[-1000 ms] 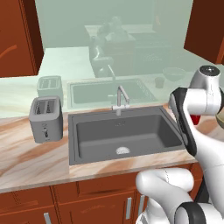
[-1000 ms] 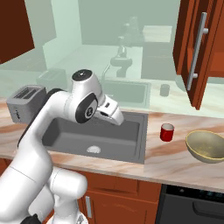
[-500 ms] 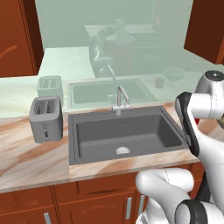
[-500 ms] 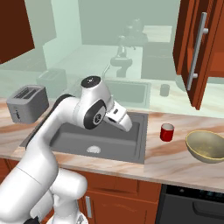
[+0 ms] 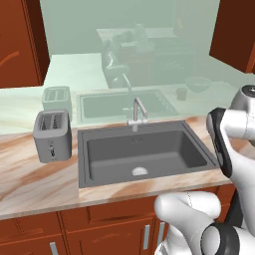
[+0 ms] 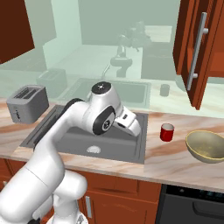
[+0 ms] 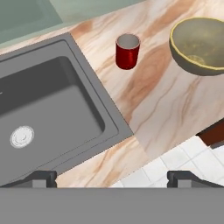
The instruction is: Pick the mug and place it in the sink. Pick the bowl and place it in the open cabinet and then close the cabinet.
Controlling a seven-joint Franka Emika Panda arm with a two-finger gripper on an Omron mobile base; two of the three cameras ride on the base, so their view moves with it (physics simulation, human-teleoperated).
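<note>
A: Hand view first. Location of mug (image 7: 127,51)?

B: Upright on marble counter (image 7: 153,100), between sink (image 7: 48,109) edge and bowl (image 7: 199,46). Apart from both. Pale interior visible; handle not discernible.

A: End effector?

B: Gripper (image 7: 112,177) at bottom edge, finger tips (image 7: 41,178) spread wide, nothing between them. Hovering above counter's front edge, near sink corner, well short of mug.

A: Right base view?

B: Confirmed. Mug (image 6: 166,132) just right of sink (image 6: 87,140); bowl (image 6: 207,146) further right, resting upright near counter front. Cabinet (image 6: 199,52) above, door swung open, long silver bar handle (image 6: 196,50) on it. Arm's wrist over right rim of sink, pointing toward mug; fingers themselves hard to make out.

A: Left base view?

B: Sink (image 5: 144,152) central, round pale drain (image 5: 139,172) in basin, silver faucet (image 5: 137,112) behind. Grey toaster (image 5: 52,135) to left on counter, close beside sink. Arm rising at right edge.

A: Sink contents?

B: Basin bare apart from drain.
</note>
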